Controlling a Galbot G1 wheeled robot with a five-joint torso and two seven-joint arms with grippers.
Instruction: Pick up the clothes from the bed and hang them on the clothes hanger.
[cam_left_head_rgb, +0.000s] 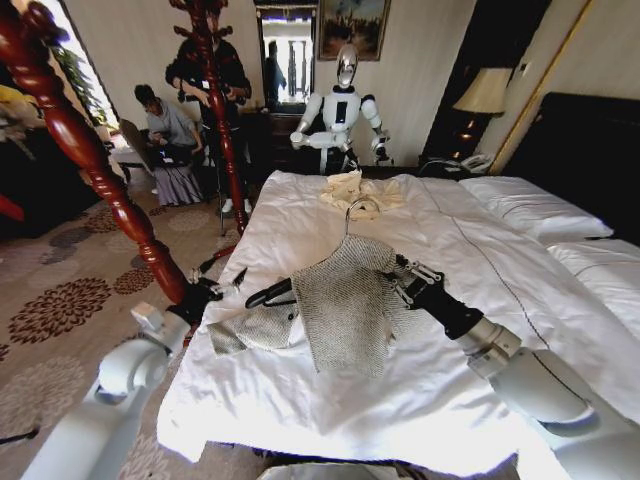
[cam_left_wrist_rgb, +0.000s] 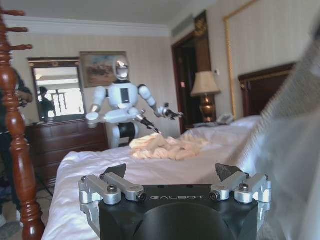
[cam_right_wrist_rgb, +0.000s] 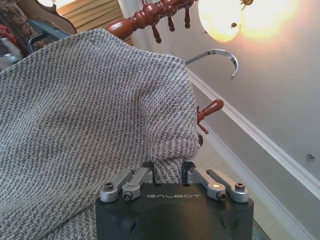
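One grey-beige jacket (cam_left_head_rgb: 345, 300) of coarse woven tweed hangs draped over one slim black curved hanger (cam_left_head_rgb: 268, 293), whose thin metal hook (cam_left_head_rgb: 360, 207) rises above the collar. It is lifted above the near part of the white, smooth-quilted bed (cam_left_head_rgb: 480, 260). The right gripper (cam_left_head_rgb: 400, 281) pinches the jacket's shoulder edge, its fingers closed tight on the fabric. The left gripper (cam_left_head_rgb: 222, 277) sits at the bed's left edge, just beside the hanger's bare black end, fingers spread wide and holding nothing. One crumpled cream garment (cam_left_head_rgb: 355, 190) lies near the bed's far edge.
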